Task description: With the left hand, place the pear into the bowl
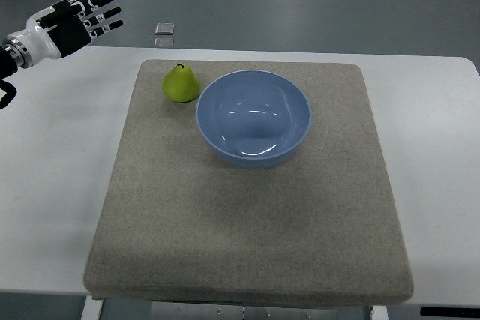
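The pear (181, 84) stood upright on the grey mat (247, 245), stem end up and broad end down, so its long axis ran roughly vertical, as far as a steep look down lets you judge it. It sat near the mat's far left corner, just beside the rim of the blue bowl (253, 118), on the bowl's far-left side; from this angle you could not tell whether fruit and rim touched or only stood close. The bowl was empty and sat in the far half of the mat, a little left of its middle.

Your left hand (77, 19) hovered off the surface's far left corner, above the floor rather than the surface, fingers straight and spread, holding nothing. From that hand the pear lay toward the right and toward the near edge, well apart from it, with a strip of bare white surface (60, 185) and the mat's left edge between them. The bowl lay beyond the pear on much the same line, so a reach carried on past the fruit would run into the rim.

The right hand did not show, so the left was the only one placed for the reach. You would likely want to come at the pear from its left or from above, since the bowl closed off its right side. Two small square plates (164, 34) lay on the floor beyond the far edge, clear of the path.
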